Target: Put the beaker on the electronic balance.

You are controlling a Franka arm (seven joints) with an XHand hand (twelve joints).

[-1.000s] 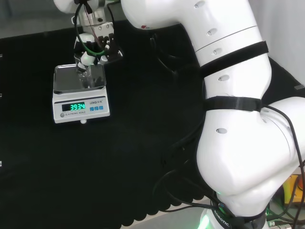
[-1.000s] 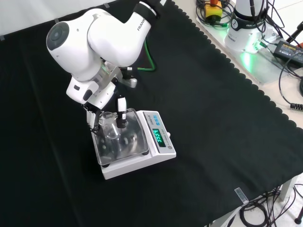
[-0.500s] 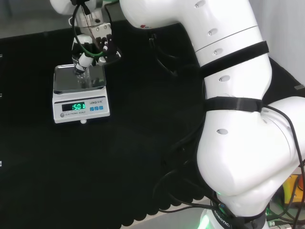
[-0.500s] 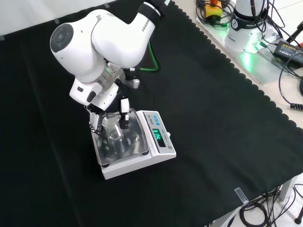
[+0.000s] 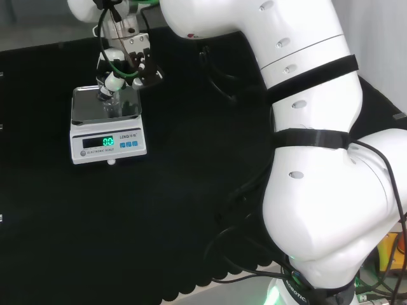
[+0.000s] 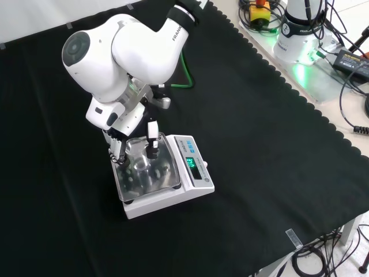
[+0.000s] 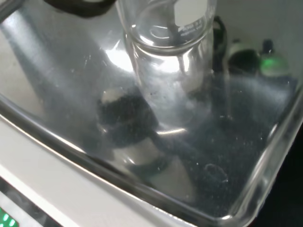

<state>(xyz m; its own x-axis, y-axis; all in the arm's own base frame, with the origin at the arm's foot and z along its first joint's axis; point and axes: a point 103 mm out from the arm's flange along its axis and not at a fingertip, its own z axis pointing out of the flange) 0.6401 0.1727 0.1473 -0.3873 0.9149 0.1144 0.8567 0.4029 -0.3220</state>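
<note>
One electronic balance (image 6: pixel 164 178) stands on the black cloth (image 6: pixel 277 144), and one clear beaker (image 6: pixel 138 160) is at its shiny metal pan (image 6: pixel 164 173). In the front view the hand (image 6: pixel 130 138) comes down from the white arm (image 6: pixel 127 46) over the far part of the pan, with one finger (image 6: pixel 152 141) on the right of the beaker and another finger on its left, so the glass stands between them. From this view the fingers seem to be curled around the beaker, but the glass is very clear and it is hard to say if they really touch it.

The head view shows the same place from behind the arm. There the hand (image 5: pixel 124 67) is above the pan, and the beaker (image 5: pixel 109 105) is only a faint shape under the fingertips. The front panel of the balance (image 5: pixel 108 143) with its green lit display (image 5: pixel 107 142) is turned to this camera, while in the front view it is seen from the side.

The wrist view is much closer. The beaker (image 7: pixel 165 47) is upright and its base seems to rest on the pan (image 7: pixel 236 156), which mirrors the glass and a dark fingertip. The beaker looks empty; no liquid is seen in it. A white label patch is on its wall.
</note>
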